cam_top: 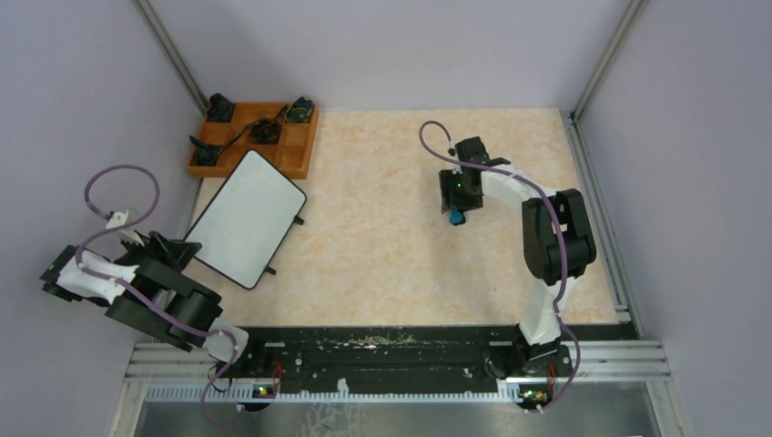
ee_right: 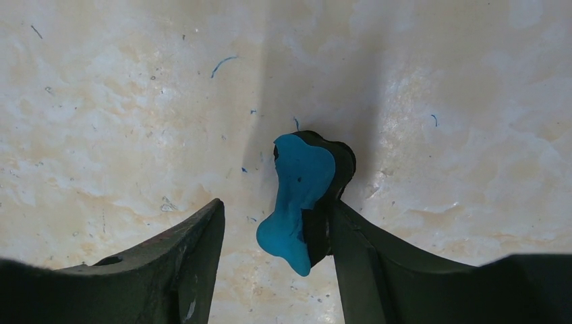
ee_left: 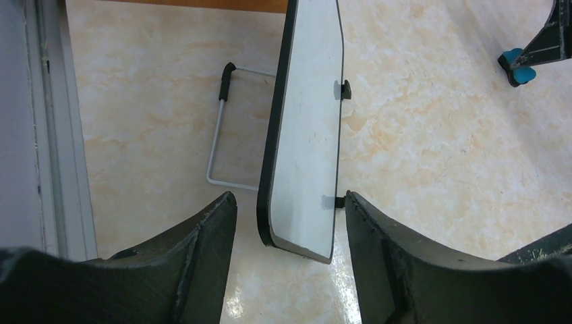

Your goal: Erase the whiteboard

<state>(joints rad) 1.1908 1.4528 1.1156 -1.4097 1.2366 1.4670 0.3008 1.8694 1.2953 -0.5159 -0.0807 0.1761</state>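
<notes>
Open left gripper [ee_left: 290,197] straddles the whiteboard's [ee_left: 307,135] near corner: close gently, squarely. Right gripper's [ee_right: 275,204] jaws stand apart, blue eraser [ee_right: 300,175] touching one finger.

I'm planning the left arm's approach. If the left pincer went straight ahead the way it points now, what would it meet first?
Probably the near rounded corner of the flat white rectangular whiteboard, which lines up between the fingers of the open left pincer. Depth is unclear.

Top: overhead, down on whole bench [cam_top: 410,255].
Left wrist: low, near, facing board [ee_left: 303,135].
Right wrist: close, facing bench.
Shared: board, top and left.
</notes>
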